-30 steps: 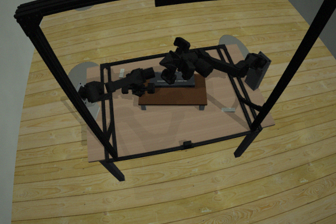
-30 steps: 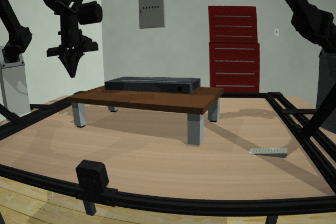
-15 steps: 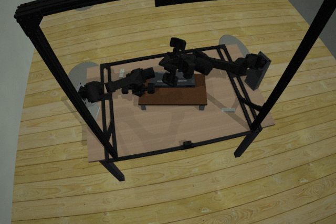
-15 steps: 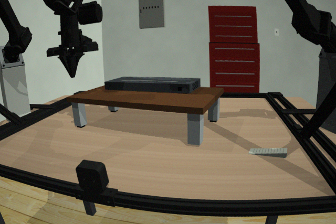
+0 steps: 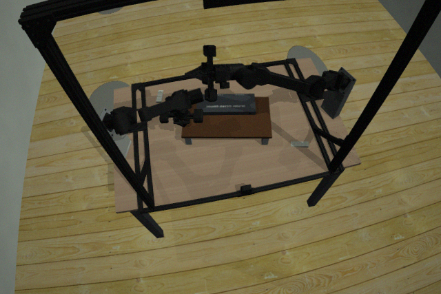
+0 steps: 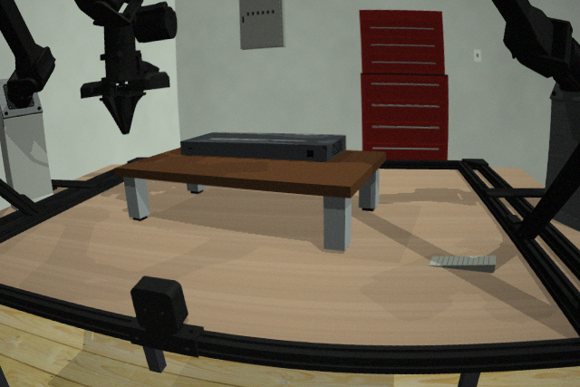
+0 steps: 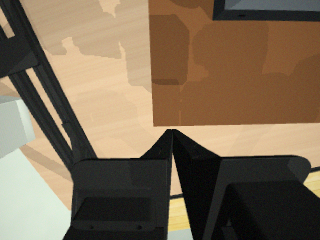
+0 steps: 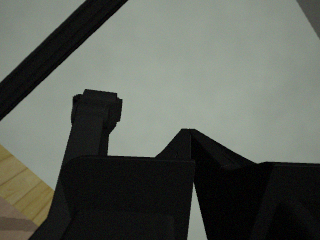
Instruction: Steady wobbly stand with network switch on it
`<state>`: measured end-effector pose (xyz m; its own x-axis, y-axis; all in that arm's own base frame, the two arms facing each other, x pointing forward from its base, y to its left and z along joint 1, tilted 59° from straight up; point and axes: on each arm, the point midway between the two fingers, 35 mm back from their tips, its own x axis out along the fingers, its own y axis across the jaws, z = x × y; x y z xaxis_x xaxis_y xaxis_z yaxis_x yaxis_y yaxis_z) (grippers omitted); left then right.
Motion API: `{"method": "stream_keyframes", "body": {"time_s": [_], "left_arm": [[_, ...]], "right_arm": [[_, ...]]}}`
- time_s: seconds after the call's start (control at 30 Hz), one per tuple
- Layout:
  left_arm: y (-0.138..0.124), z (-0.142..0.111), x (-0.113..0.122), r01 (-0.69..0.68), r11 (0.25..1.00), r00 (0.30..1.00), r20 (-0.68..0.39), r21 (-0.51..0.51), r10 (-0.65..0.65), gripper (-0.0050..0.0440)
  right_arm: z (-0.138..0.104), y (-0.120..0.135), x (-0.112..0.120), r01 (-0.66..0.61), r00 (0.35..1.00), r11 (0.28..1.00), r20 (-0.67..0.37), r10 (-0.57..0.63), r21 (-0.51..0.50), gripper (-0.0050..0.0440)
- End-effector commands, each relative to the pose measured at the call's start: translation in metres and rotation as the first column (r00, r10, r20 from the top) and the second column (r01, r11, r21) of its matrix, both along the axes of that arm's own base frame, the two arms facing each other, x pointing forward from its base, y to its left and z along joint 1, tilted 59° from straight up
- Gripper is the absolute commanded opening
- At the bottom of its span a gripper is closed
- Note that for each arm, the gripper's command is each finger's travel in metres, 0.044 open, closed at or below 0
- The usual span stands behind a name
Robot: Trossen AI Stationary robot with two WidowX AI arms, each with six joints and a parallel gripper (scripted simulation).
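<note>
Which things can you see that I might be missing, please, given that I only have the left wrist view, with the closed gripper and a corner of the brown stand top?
Observer: A ridged wedge lies on the table, off to one side of the stand.
Operator: Thank you. Is it the only wedge out there?
Observer: No, the top view shows another pale piece, probably the second wedge, near the left arm's side of the table.
Operator: And what is the other arm's gripper doing?
Observer: The right gripper is shut, with nothing between its fingers.
</note>
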<state>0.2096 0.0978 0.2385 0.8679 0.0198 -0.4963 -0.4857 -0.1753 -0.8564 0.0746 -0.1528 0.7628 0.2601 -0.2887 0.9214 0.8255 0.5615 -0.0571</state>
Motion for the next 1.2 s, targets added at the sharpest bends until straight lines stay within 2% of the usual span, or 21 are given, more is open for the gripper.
{"method": "stream_keyframes", "body": {"time_s": [0.0,0.13,0.3,0.47,0.7,0.87,1.03,1.17], "left_arm": [[0.000,0.000,0.000,0.000,1.000,1.000,0.000,0.000,0.000,0.0000],[0.000,0.000,0.000,0.000,1.000,1.000,0.000,0.000,0.000,0.0000],[0.000,0.000,0.000,0.000,1.000,1.000,0.000,0.000,0.000,0.0000],[0.000,0.000,0.000,0.000,1.000,1.000,0.000,0.000,0.000,0.0000],[0.000,0.000,0.000,0.000,1.000,1.000,0.000,0.000,0.000,0.0000],[0.000,0.000,0.000,0.000,1.000,1.000,0.000,0.000,0.000,0.0000],[0.000,0.000,0.000,0.000,1.000,1.000,0.000,0.000,0.000,0.0000],[0.000,0.000,0.000,0.000,1.000,1.000,0.000,0.000,0.000,0.0000]], "right_arm": [[-0.017,-0.021,0.016,-0.060,0.996,0.993,-0.063,0.067,0.097,0.0000],[-0.017,-0.027,0.015,-0.052,0.997,0.993,-0.051,0.058,0.105,0.0000],[-0.069,-0.080,0.048,-0.171,0.968,0.911,-0.110,0.227,0.376,0.0000],[-0.132,-0.121,0.076,-0.253,0.918,0.742,-0.087,0.386,0.621,0.0000],[-0.133,-0.124,0.077,-0.251,0.919,0.729,-0.081,0.386,0.637,0.0000],[-0.202,-0.149,0.099,-0.297,0.859,0.472,0.017,0.512,0.830,0.0000],[-0.274,-0.158,0.116,-0.312,0.803,0.168,0.165,0.573,0.935,0.0000],[-0.274,-0.158,0.116,-0.312,0.800,0.155,0.171,0.575,0.937,0.0000]]}}
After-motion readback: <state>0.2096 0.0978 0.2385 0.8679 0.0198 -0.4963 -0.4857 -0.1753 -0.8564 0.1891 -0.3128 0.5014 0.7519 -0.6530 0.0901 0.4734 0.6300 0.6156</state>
